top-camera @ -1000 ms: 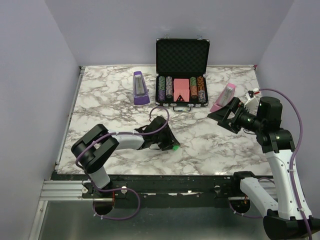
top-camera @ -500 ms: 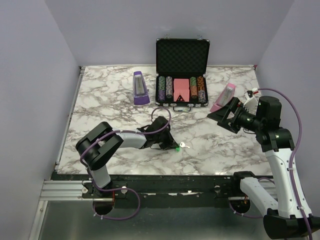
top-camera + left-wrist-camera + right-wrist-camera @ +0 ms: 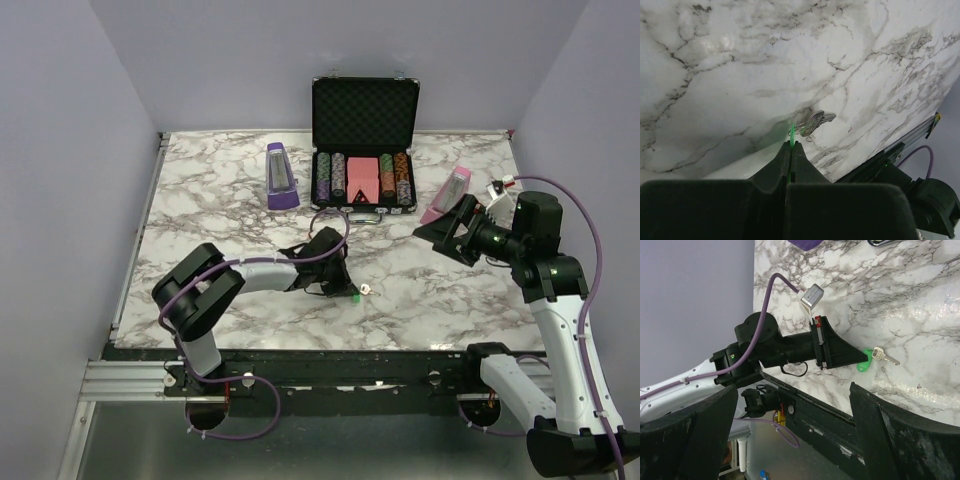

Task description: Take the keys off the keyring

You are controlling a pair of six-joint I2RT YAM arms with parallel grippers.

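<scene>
Green keyring tag [image 3: 791, 131] is pinched in our left gripper [image 3: 791, 147], jaws pressed together, key [image 3: 815, 120] at its one o'clock. Agreed?
Agreed; our right gripper [image 3: 437, 233] hangs spread. We judge that thin edge-on hold could slip under a tug.

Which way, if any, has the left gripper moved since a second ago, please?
Yes: the left gripper edged slightly toward the poker-chip case.

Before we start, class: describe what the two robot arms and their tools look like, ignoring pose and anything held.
The left arm and right arm share glossy white links between bulky black joints, and a purple cable loops alongside each. The left tool and right tool are matte black wedges tapering to two fingers.
</scene>
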